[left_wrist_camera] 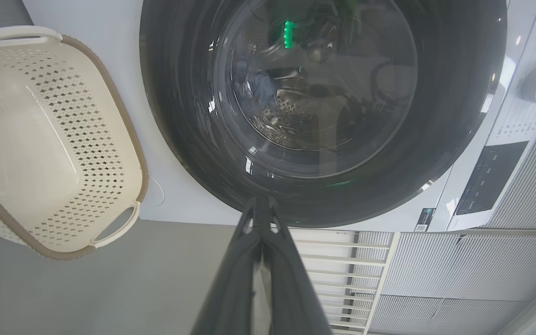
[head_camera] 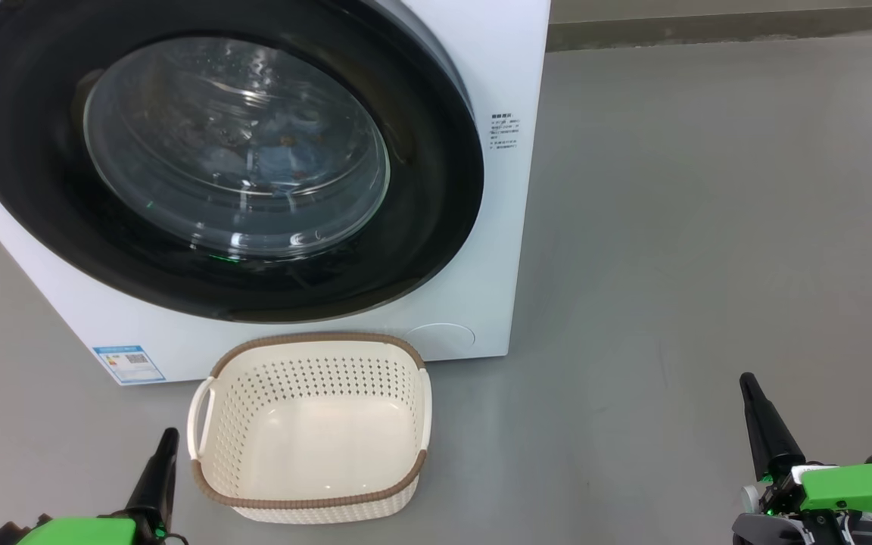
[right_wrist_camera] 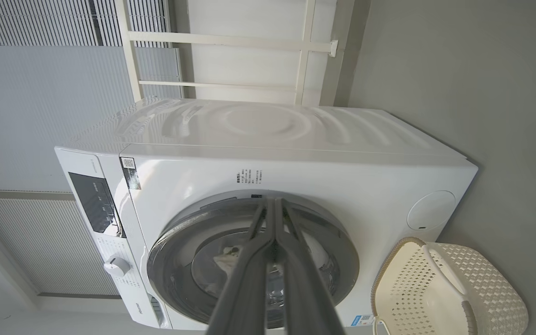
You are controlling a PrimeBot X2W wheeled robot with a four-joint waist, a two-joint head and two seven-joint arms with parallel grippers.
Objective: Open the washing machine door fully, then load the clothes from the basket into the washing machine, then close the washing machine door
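The white washing machine (head_camera: pixel 496 76) stands ahead with its round black-rimmed door (head_camera: pixel 421 250) shut flat against the front. Behind the glass lie the clothes (head_camera: pixel 277 159), light blue with orange specks. On the floor in front sits the cream basket (head_camera: pixel 315 378), with nothing inside it. My left gripper (head_camera: pixel 169 435) is shut and empty, low beside the basket's left handle. My right gripper (head_camera: pixel 746 378) is shut and empty, out to the right over bare floor. The left wrist view has the left gripper (left_wrist_camera: pixel 261 202) pointing at the door (left_wrist_camera: pixel 179 116); the right wrist view has the right gripper (right_wrist_camera: pixel 272 202) before the door (right_wrist_camera: pixel 175 251).
Grey floor (head_camera: pixel 708 227) spreads to the right of the machine up to a wall skirting (head_camera: pixel 708 30). The machine's control panel (right_wrist_camera: pixel 93 200) and dial (right_wrist_camera: pixel 117 266) sit on its top front. A white rail frame (right_wrist_camera: pixel 231 42) and ribbed wall panels (right_wrist_camera: pixel 40 93) stand behind it.
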